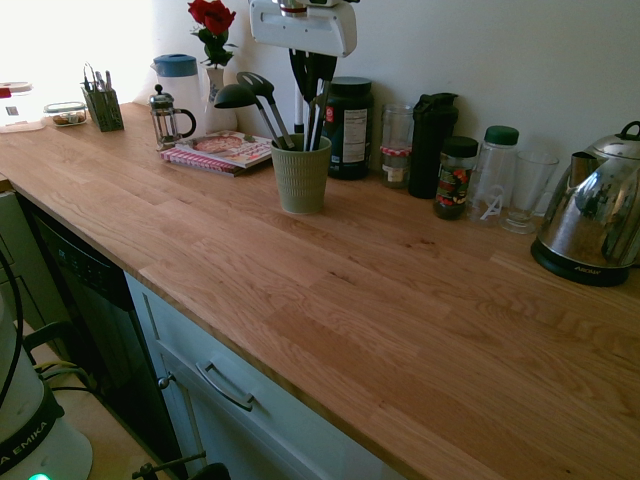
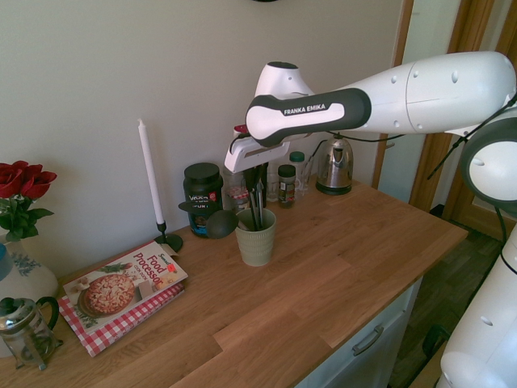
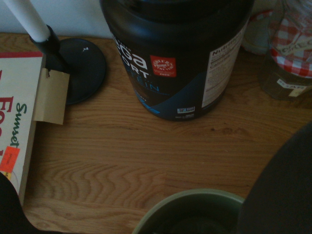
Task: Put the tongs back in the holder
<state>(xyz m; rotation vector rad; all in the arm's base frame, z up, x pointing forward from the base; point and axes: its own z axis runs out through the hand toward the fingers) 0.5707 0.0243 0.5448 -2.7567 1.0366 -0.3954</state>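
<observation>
Tongs [image 1: 321, 115] stood, as far as I could make out, upright in the green holder [image 1: 302, 185], ladles [image 1: 237, 96] at its ten o'clock; I judged them light, stiff and slick, best pinched high on the metal shanks. My gripper [image 1: 311, 82] was closed at twelve o'clock above, but whether it pinched them I couldn't tell: dark shapes merged there, and the cup's wall hid the lower ends before the black tub [image 1: 349, 130].
</observation>
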